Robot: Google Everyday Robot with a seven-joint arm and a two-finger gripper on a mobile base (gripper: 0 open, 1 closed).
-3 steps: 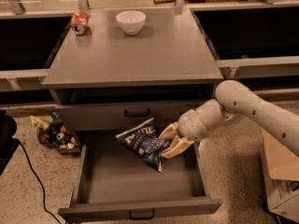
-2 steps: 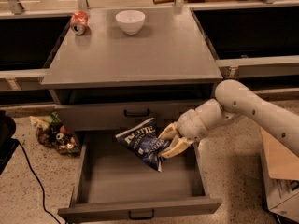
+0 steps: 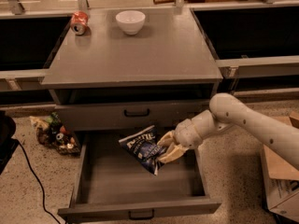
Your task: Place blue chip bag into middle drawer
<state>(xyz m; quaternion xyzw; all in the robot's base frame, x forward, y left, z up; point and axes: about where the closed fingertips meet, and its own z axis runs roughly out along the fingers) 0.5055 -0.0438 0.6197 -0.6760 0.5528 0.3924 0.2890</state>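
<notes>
The blue chip bag [image 3: 143, 149], dark navy with white lettering, hangs tilted over the open middle drawer [image 3: 112, 181], near the drawer's back and about midway between its sides. My gripper [image 3: 167, 148] reaches in from the right and is shut on the bag's right edge, one pale finger above it and one below. The bag's lower corner points down toward the bare grey drawer floor. I cannot tell whether the bag touches the floor. The drawer is pulled fully out, its small black handle [image 3: 141, 214] at the front.
The upper drawer [image 3: 136, 112] is closed above. A white bowl [image 3: 130, 21] and a red can [image 3: 79, 22] stand on the cabinet top. Snack bags [image 3: 53, 133] lie on the floor at the left, with a black cable [image 3: 32, 171]. A cardboard box [image 3: 280, 171] stands at the right.
</notes>
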